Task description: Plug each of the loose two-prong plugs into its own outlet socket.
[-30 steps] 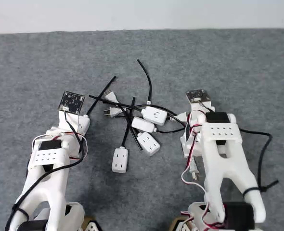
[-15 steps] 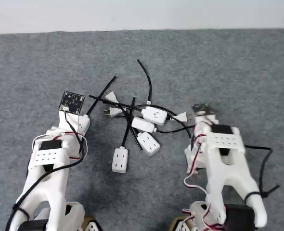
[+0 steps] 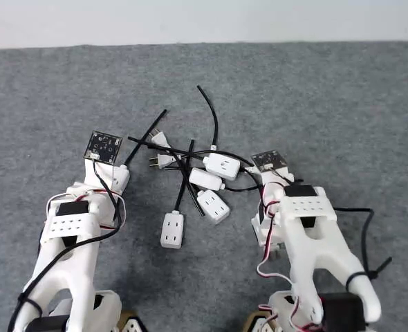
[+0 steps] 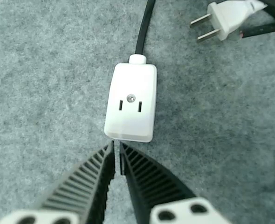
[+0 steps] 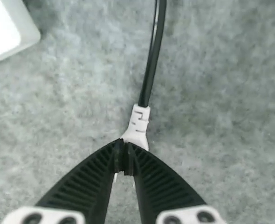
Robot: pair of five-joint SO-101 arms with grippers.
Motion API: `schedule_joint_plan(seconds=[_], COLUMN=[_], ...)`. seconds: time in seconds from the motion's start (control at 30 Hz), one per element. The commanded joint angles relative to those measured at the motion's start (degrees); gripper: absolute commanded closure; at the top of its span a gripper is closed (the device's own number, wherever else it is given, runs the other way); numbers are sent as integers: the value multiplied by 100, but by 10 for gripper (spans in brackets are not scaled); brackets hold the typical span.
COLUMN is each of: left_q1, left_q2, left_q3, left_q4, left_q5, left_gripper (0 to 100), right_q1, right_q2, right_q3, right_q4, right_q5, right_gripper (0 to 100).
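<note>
Several white sockets on black cords lie tangled mid-table: one (image 3: pixel 221 166), one (image 3: pixel 205 179), one (image 3: pixel 213 205), and one nearer the arms (image 3: pixel 172 230). Two loose plugs (image 3: pixel 164 160) (image 3: pixel 159 138) lie at the pile's left. My left gripper (image 4: pixel 115 147) is shut, its tips just short of a socket (image 4: pixel 130 108) lying face up, with a plug (image 4: pixel 223 16) beyond it. My right gripper (image 5: pixel 123 154) is shut with its tips over the body of a white plug (image 5: pixel 138 123). I cannot tell whether it touches the plug.
Grey carpet (image 3: pixel 342 97) covers the table. The black cords (image 3: pixel 211 114) cross one another over the sockets. A socket's corner (image 5: pixel 7 32) lies off to one side of my right gripper. The right arm's own black cable (image 3: pixel 366 228) loops beside it.
My right arm has drawn back and swung left toward the cord pile, and its wrist now covers the white plug that lay beside it. The left arm has not moved.
</note>
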Motion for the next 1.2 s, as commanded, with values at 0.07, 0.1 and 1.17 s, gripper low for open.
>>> schedule_joint_plan(seconds=[0.07,0.1,1.17], left_q1=[9,9,18], left_q2=[-149,-149,-149], left_q3=[-40,-40,-40], left_q4=[62,62,53], left_q5=[-44,-44,-44], left_gripper=[985,985,985], right_q1=[-4,-4,-110], right_q2=[637,699,-462], right_q3=[-290,-343,-264], right_q4=[-66,-66,4], right_q5=[35,18,53], right_gripper=[987,987,898])
